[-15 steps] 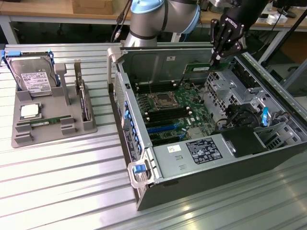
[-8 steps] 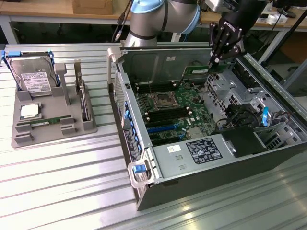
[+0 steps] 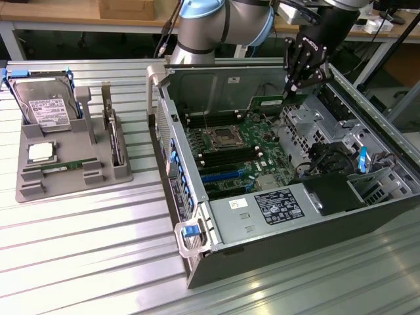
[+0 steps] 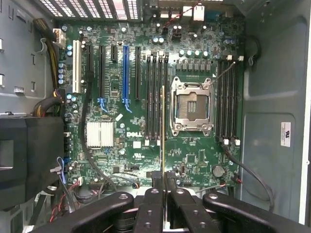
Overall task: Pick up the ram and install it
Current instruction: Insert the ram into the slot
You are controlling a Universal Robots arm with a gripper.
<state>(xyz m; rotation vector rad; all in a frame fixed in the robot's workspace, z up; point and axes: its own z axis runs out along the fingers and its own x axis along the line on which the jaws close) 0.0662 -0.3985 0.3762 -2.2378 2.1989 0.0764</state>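
Clearly the ram (image 3: 266,102) is off the desk (image 3: 79,249) and in the air. It hangs on its long edge inside the open computer case (image 3: 275,252), above the motherboard (image 4: 194,145) and apart from it, over towards the far wall in the exterior view. From the wrist view it shows edge-on as one thin line (image 4: 162,126) running along the bank of black memory slots (image 4: 158,97) just beside the processor socket (image 4: 192,107). I cannot tell which slot of that bank it lies over.

To seat it well, the stick should be kept parallel to the chosen slot and upright, not leaning to either side. Its bottom edge should be centred over the groove before any downward push. The notch in the stick has to match the key in the slot, and the latches at the slot's ends ought to stand open. Neither can be made out here. I judge that pressure should then go straight down and evenly along the length, since a tilted stick could jam or stress the board.

The hand (image 3: 289,85) is pinching the ram. Its black fingers (image 4: 150,194) are drawn in close, one on each flat face of the stick part-way along its length, with nothing else between them.

Well apart, on the exterior view's left, a grey tray (image 3: 26,190) rests on the desk holding a hard drive (image 3: 46,108) and another green stick (image 3: 62,167).
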